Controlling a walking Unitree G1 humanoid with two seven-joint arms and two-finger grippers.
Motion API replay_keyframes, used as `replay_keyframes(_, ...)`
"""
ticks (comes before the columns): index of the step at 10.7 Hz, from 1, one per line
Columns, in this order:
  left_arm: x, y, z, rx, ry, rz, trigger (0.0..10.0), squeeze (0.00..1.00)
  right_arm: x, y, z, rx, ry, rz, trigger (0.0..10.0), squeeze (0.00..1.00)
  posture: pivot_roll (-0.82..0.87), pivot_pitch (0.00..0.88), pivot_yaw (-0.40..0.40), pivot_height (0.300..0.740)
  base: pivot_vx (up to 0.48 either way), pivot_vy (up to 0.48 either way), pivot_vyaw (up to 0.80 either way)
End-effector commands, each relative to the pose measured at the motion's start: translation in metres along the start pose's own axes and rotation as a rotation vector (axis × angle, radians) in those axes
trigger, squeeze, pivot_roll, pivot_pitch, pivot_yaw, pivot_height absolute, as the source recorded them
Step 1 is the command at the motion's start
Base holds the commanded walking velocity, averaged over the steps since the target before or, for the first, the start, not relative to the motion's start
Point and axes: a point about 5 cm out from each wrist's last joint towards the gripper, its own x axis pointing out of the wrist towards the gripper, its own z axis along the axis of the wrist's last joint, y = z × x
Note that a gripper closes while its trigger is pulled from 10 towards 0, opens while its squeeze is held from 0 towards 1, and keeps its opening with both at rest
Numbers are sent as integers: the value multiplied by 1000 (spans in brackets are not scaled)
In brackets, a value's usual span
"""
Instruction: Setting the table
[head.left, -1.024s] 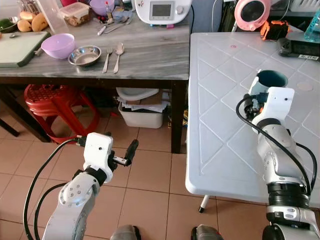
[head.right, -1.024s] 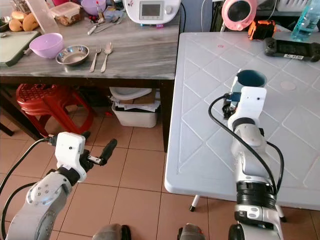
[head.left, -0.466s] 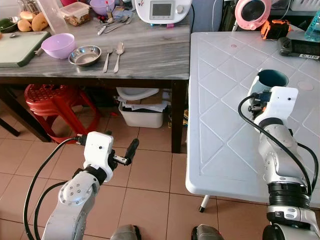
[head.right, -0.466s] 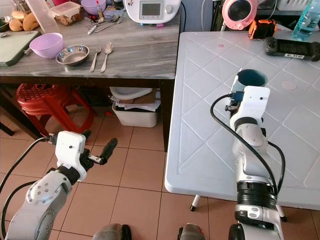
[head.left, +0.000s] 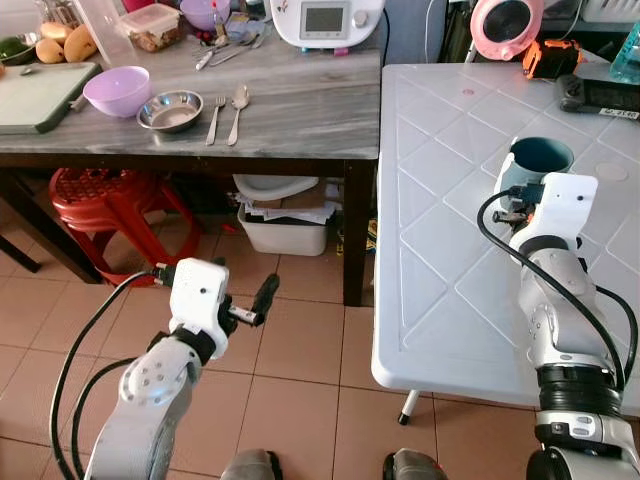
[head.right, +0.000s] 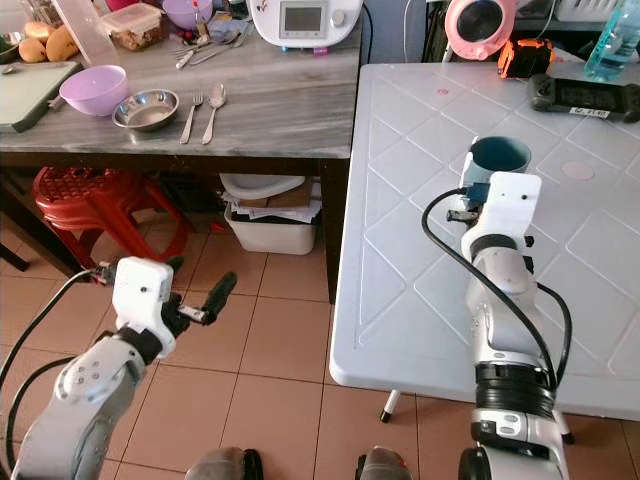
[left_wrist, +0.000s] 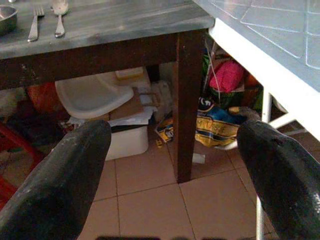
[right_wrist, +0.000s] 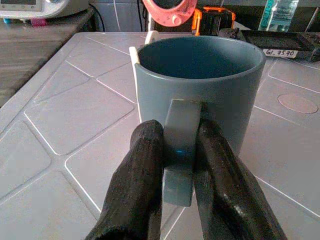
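Right now the single blue mug (right_wrist: 200, 85) stands upright over the white table (head.left: 440, 240), toward its right side, with the right pincer (right_wrist: 181, 165) pinching only the mug's handle between its two black fingers. That narrow hold looks like the main risk: a quick twist or a careless release could let the mug swing on the handle and tip, though whether its base already rests on the table cannot be told. The left pincer (left_wrist: 172, 165) hangs over the tiled floor with its fingers spread wide apart, holding nothing. On the grey wooden table (head.left: 300, 110) to the left wait one purple bowl (head.left: 116, 90), one steel bowl (head.left: 169, 110), one fork (head.left: 215, 117) and one spoon (head.left: 237, 110).
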Motion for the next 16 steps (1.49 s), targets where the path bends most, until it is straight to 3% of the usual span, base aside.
replay_keyframes(1,2,3,-2,7,6,20,10000,0,2,0,1,2,-3,-8,0,0,52,63,82,740,0,0,0)
replay_keyframes(3,8,14,1,8,-22,135,10000,0,-1,7,0,3,-10,12,0,0,40,40,73,740,0,0,0)
replay_keyframes(4,12,17,0,2,-26,171,10000,0,-7,17,1,-3,-33,57,3059,0,25,12,64,740,0,0,0)
replay_keyframes(5,16,15,0,3,-34,165,10000,0,-12,22,-1,-29,-46,68,10000,0,17,0,58,740,0,0,0)
replay_keyframes(7,21,16,-2,-10,-42,195,10000,0,-19,29,-3,17,-46,96,10000,0,-5,0,58,740,0,122,0)
replay_keyframes(8,25,21,-2,-15,-53,224,10000,0,-24,35,2,22,-92,126,10000,0,-11,0,55,740,0,454,0)
replay_keyframes(11,34,21,-1,-21,-86,227,10000,0,-33,41,-2,19,-84,158,10000,0,-22,0,40,740,0,480,0)
replay_keyframes(16,48,18,4,-37,-136,218,10000,0,-25,38,8,-27,-138,177,10000,0,-40,0,37,740,66,440,0)
